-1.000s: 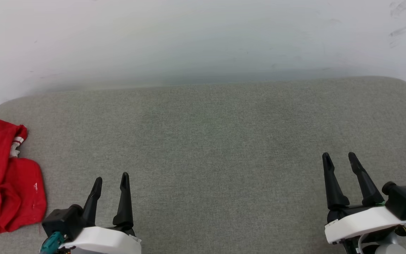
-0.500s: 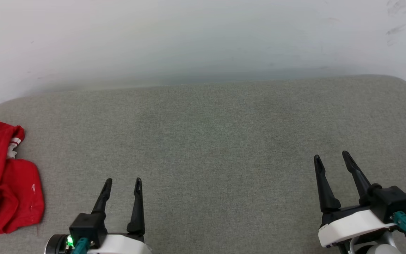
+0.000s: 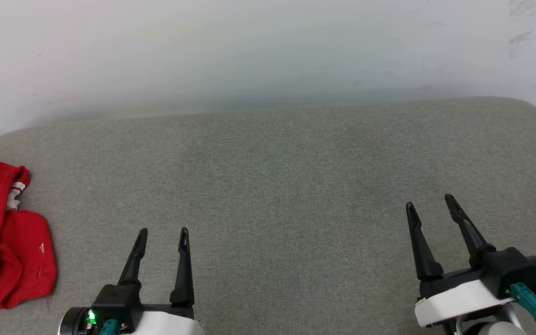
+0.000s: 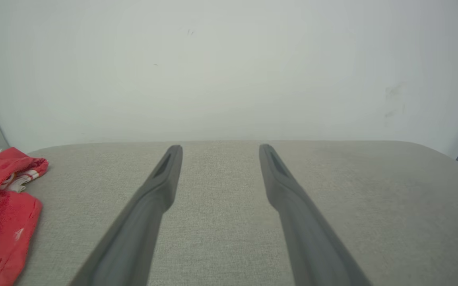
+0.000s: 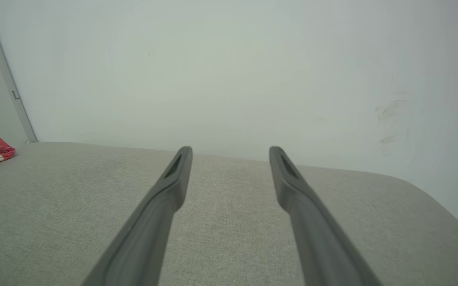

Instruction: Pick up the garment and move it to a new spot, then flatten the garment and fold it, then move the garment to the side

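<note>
Garment (image 3: 7, 237) bunched at worktop (image 3: 277, 186) left edge. Left pincer (image 3: 164, 230), right pincer (image 3: 428, 201) apart, empty. Pickup apparently pending; left must reach over.

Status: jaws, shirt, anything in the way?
Left gripper: jaws open, empty. Right gripper: same. Red shirt bunched at grey cushion's left edge, apart from both. Nothing between it and left gripper.

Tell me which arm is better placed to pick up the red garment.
Left, likely: the garment lies bunched at the left edge of the grey cushion, near the open left gripper; the open right gripper sits far across.
</note>
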Available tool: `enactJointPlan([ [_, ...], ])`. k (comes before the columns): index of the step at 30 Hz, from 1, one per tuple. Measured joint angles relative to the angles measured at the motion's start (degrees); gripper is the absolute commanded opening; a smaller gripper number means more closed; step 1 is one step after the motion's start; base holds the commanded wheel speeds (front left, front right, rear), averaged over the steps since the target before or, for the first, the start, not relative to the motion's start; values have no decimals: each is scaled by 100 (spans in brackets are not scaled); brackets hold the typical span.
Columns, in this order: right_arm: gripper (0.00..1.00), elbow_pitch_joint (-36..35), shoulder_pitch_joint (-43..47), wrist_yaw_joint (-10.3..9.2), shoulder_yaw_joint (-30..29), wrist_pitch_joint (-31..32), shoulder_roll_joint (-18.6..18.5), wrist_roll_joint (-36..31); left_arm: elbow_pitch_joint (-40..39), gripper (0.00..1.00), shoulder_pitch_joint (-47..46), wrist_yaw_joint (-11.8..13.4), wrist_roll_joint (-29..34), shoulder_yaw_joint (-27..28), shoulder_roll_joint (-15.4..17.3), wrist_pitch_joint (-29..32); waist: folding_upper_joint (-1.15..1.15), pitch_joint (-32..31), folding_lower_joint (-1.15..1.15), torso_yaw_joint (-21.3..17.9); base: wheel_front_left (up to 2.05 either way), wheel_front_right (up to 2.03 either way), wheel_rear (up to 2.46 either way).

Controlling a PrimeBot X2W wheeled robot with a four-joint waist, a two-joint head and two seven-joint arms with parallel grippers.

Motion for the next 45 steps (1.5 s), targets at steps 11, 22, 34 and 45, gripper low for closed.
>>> enactJointPlan([
  [11, 100, 290, 39, 0, -98, -147, 0, 457, 142, 100, 359, -1573, 199, 1117, -722, -144, 0, -23, 0, -21, 0, 0, 0],
  [22, 100, 501, 38, 0, -66, -254, 0, 220, 397, 100, 445, -1964, 791, 1357, -851, -254, 0, -47, 0, -77, 0, 0, 0],
  [34, 100, 511, 37, 0, -69, -272, 0, 274, 463, 100, 445, -2034, 737, 1347, -857, -269, 0, -43, 0, -37, 0, 0, 0],
  [45, 100, 474, 73, 0, -54, -272, -1, 363, 448, 100, 442, -2049, 750, 1365, -859, -269, 0, -36, 0, 134, 0, 0, 0],
])
